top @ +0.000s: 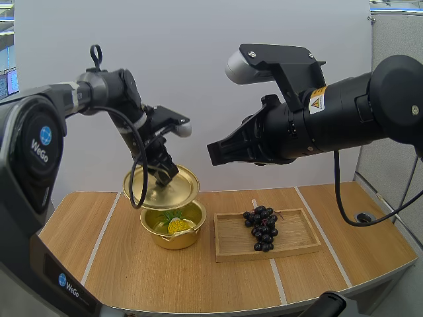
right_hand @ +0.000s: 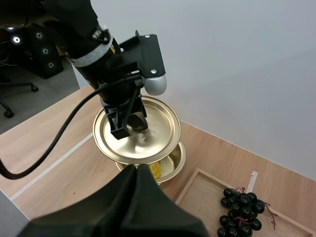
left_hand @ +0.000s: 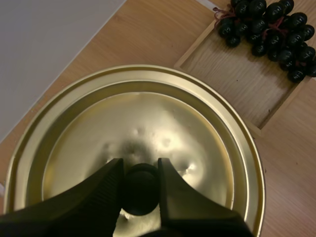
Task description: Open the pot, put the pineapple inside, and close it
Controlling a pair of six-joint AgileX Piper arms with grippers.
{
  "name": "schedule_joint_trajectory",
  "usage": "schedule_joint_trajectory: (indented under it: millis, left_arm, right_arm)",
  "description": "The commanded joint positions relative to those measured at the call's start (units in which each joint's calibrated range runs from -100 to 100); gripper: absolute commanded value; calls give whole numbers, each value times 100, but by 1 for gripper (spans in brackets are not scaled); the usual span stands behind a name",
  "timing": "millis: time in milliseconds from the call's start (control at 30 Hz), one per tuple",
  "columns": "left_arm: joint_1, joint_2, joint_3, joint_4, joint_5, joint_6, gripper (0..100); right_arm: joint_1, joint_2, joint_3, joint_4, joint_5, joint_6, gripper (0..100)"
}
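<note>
A golden pot [top: 173, 230] stands open on the table with a yellow pineapple [top: 178, 226] inside it. My left gripper [top: 165, 176] is shut on the black knob [left_hand: 140, 188] of the golden lid [top: 162, 187], which hangs tilted just above the pot's far rim. In the right wrist view the lid [right_hand: 138, 131] covers most of the pot [right_hand: 174, 159], and the pineapple [right_hand: 155, 170] peeks out below it. My right gripper [top: 218, 152] is raised high over the table, right of the pot; its fingers [right_hand: 131, 205] lie together as one dark wedge, holding nothing.
A wooden tray [top: 231, 244] lies right of the pot with a bunch of dark grapes [top: 262, 226] on it. The tray [left_hand: 237, 74] and grapes [left_hand: 269, 24] also lie beyond the lid's edge. Bare tabletop stretches left of the pot and along the front edge.
</note>
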Motion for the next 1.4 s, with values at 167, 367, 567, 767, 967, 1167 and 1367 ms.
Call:
schedule_joint_trajectory:
  millis: [167,367,567,767,967,1167,1367]
  left_arm:
    - [-13,681,82,-535,-920,186,0]
    - [-13,1010,99,-525,-948,228,0]
    - [-13,1026,343,-664,-1465,463,0]
    - [-13,1095,536,-788,-1825,566,0]
    - [-13,1351,536,-775,-1795,566,0]
    - [-13,1468,548,-775,-1753,566,0]
    - [-13,1479,548,-775,-1722,566,0]
  right_arm:
    - [5,-47,-6,-18,20,-46,0]
    - [5,-47,-6,-18,20,-46,0]
    - [5,-47,-6,-18,20,-46,0]
    - [5,-47,-6,-18,20,-46,0]
    - [5,-47,-6,-18,20,-46,0]
    - [5,-47,-6,-18,20,-46,0]
    - [5,-47,-6,-18,20,-46,0]
